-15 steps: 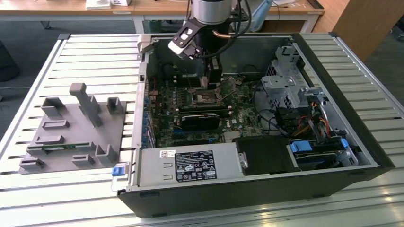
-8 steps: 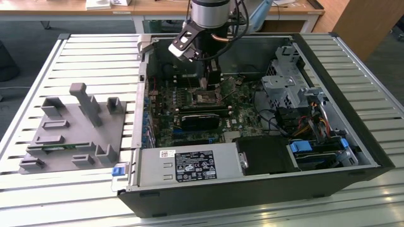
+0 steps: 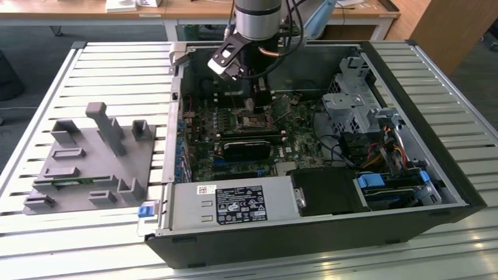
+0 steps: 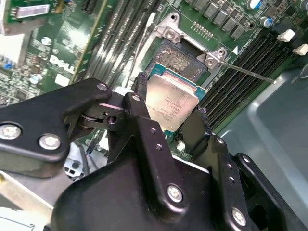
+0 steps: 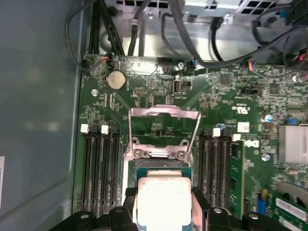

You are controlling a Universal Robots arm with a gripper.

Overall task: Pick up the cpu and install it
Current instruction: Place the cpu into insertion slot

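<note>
right now the gripper (image 4: 167, 118) is clamped on the cpu (image 4: 171, 102), fingers (image 4: 137, 108) pinching two opposite edges. chip's metal top faces up, right over the open socket (image 4: 180, 60). beyond it, the raised load plate (image 5: 163, 113) and motherboard (image 5: 231, 96).

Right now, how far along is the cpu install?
Done: the cpu is picked up. In hand: the gripper is shut on it, held just at the open socket, whose retention frame is raised. Left: seating it; part of the socket shows bare beyond the chip.
</note>
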